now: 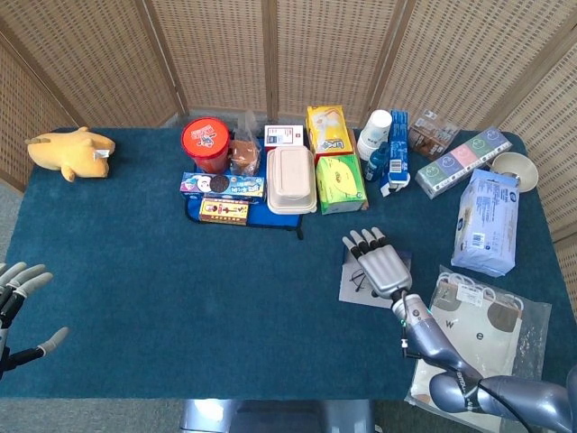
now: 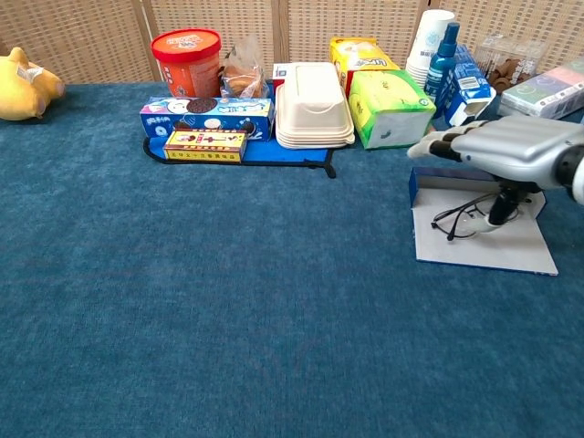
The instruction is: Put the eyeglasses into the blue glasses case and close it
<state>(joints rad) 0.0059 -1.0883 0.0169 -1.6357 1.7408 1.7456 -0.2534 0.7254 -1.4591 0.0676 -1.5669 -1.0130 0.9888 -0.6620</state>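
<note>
You have a deep teal-blue table (image 1: 135, 271) before you, backed by tan woven screens (image 1: 207, 54). The eyeglasses (image 2: 459, 219) are thin and black, lying on the glasses case (image 2: 484, 239), pale grey inside with a blue rim. Your right hand (image 2: 511, 151) is silver-grey with dark fingers (image 2: 447, 151). Behind the case sit a green box (image 2: 388, 105), a cream container (image 2: 313, 105), a red tub (image 2: 187, 59) and a yellow plush toy (image 1: 72, 152).
</note>
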